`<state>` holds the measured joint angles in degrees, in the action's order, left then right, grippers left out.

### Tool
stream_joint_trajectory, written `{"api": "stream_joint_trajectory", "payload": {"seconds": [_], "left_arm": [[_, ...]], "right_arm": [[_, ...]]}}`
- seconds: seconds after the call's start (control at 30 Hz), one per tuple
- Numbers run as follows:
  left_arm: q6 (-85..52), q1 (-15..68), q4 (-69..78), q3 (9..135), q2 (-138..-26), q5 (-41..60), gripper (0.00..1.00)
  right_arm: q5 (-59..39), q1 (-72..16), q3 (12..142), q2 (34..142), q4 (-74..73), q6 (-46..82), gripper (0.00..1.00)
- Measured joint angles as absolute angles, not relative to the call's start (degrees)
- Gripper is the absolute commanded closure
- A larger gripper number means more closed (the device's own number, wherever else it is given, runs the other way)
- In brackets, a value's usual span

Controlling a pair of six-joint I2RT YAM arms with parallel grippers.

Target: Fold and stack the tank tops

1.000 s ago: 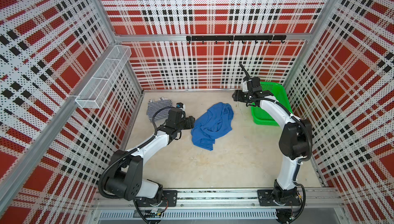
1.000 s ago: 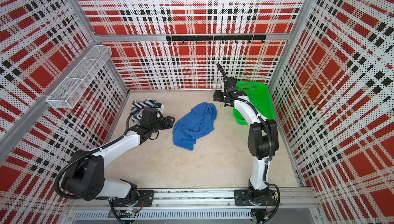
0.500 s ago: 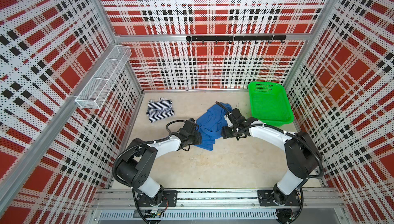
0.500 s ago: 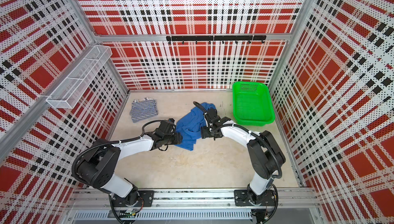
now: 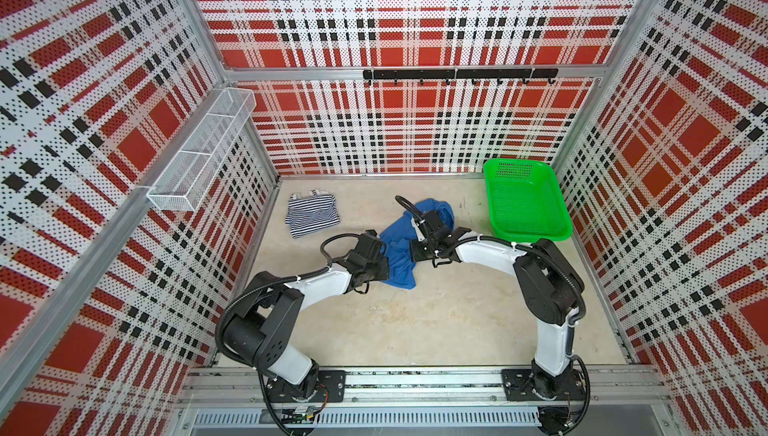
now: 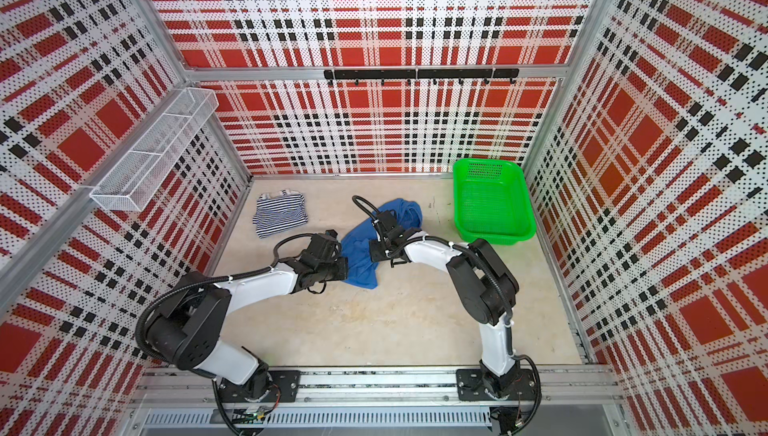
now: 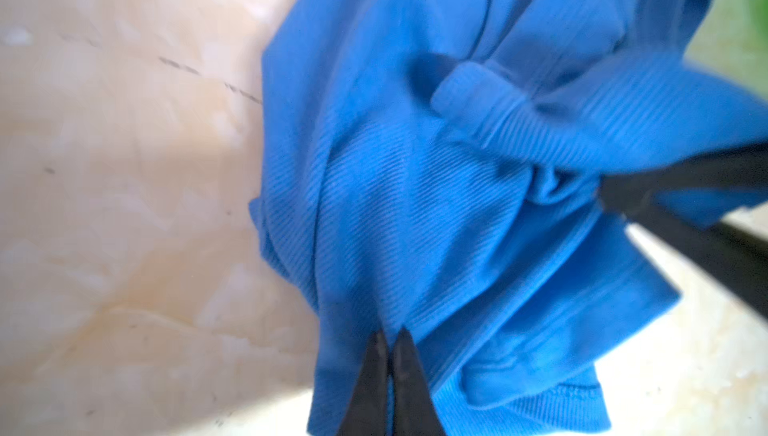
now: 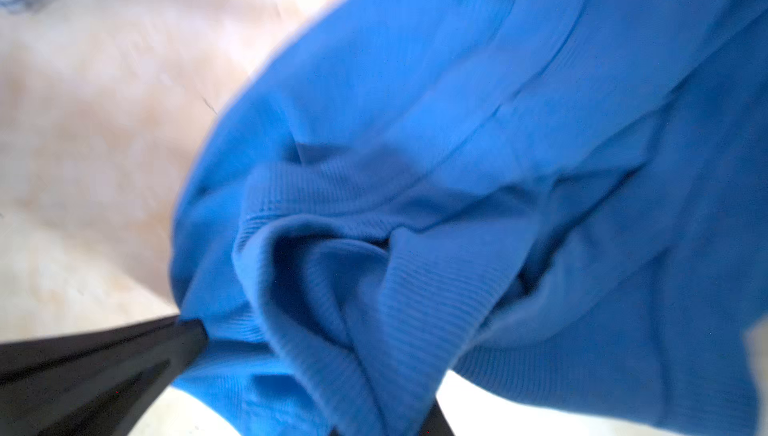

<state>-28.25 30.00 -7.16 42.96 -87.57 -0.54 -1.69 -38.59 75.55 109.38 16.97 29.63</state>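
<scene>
While clamped on blue top (image 5: 397, 235), left hand (image 7: 390, 333), right hand (image 5: 412, 253); open table (image 5: 415, 322) up front.

Non-task fixtures in the cell
Green mesh basket (image 5: 525, 201) sits at the far right corner of the beige bench (image 5: 436, 322); white wire shelf (image 5: 201, 151) mounts on the left wall; black hook rail (image 5: 459, 74) spans the back wall.

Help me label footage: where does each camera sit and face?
Both top views: high above the robot, looking down on the crumpled royal blue cloth tank top; both arms show.
Left wrist: on its arm, facing that top; shut left gripper pinches it.
Right wrist: on its arm, facing it; right gripper mostly hidden.
All share the top.
</scene>
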Motion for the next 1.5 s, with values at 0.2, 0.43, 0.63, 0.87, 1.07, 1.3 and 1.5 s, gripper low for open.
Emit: {"api": "stream_joint_trajectory", "payload": {"seconds": [0.2,0.43,0.63,0.87,1.07,1.3,1.5], "left_arm": [[-26.0,28.3,-10.2,46.8,-81.6,-4.8,1.0],[-23.2,23.6,-12.0,53.3,-71.2,-3.5,1.0],[-20.9,21.5,-12.5,55.9,-67.3,1.4,1.0],[-18.4,20.6,-15.6,57.3,-68.3,4.3,1.0],[-15.1,17.7,-17.0,64.6,-68.5,6.7,1.0],[-16.2,15.8,-15.3,66.3,-73.4,19.5,1.0],[-27.1,22.8,-2.2,50.9,-73.2,30.8,1.0]], "right_arm": [[-0.2,-33.8,77.7,98.9,18.4,27.6,1.0],[-0.3,-31.4,80.1,88.5,20.5,24.4,1.0],[-1.0,-29.1,80.1,86.1,21.4,23.3,1.0],[-2.0,-28.8,80.1,86.1,22.6,21.9,1.0],[-5.2,-27.2,81.3,85.7,22.5,20.7,1.0],[-14.7,-20.1,90.9,92.6,23.9,20.5,1.0],[-24.8,-12.2,106.7,110.5,33.3,19.6,1.0]]}}
